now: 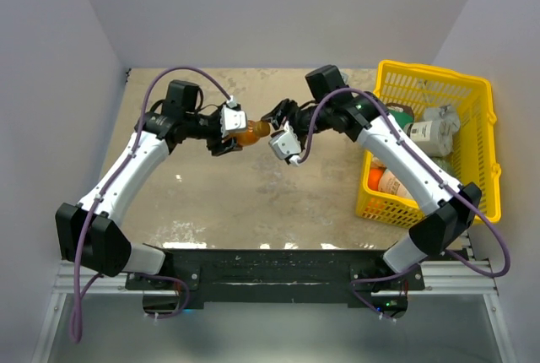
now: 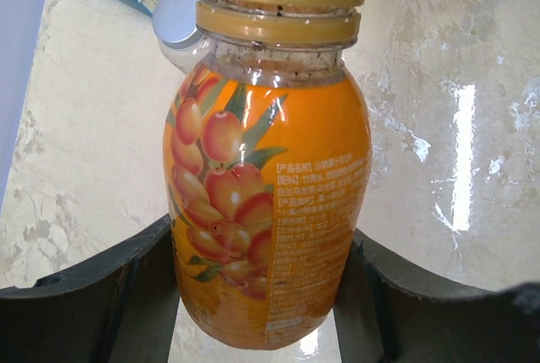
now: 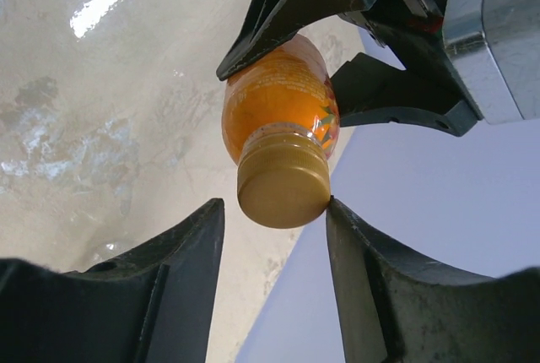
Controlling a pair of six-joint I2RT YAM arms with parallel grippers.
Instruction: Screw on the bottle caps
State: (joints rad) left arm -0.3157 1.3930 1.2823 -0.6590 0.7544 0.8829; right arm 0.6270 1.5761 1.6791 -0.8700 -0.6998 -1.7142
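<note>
One bottle (image 1: 247, 133), orange, plastic: probably light-to-middling, stiff, with a slick label. It was held tilted, cap end up, above the mid worktop (image 1: 253, 203), the left gripper (image 1: 230, 134) pinching its body. The cap (image 3: 283, 187) sat on the neck and was best taken round its side. The right gripper (image 3: 274, 219) straddled the cap, not quite pressed shut.

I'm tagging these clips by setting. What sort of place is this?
Probably a robot test booth in a lab, not a home: plain white walls box in a marbled tabletop, two arms are bolted to a black plate at its edge, and a yellow basket holds bottles.
</note>
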